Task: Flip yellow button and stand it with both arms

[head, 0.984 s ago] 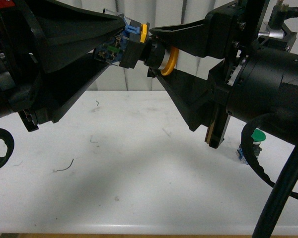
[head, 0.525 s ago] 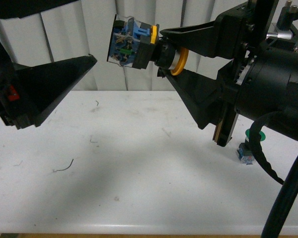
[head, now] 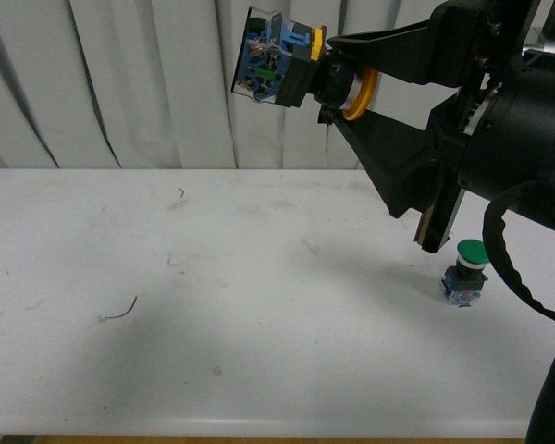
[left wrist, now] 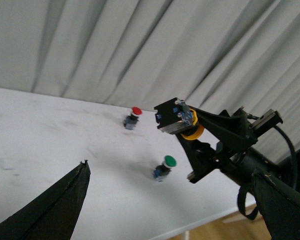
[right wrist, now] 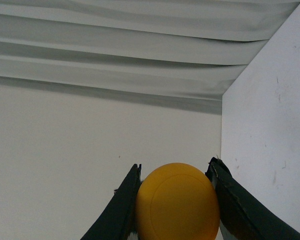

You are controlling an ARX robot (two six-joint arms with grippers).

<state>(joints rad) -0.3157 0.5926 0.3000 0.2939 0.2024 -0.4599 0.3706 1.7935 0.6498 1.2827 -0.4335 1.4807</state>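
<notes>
Right jaws pinch yellow button (head: 287,65) by cap (right wrist: 177,200), high over table (head: 213,305), base out sideways so I can stand it; left jaws spread wide, empty.

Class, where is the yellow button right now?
Front view: the yellow button is held in mid-air by the right gripper, upper right, above the table.
</notes>
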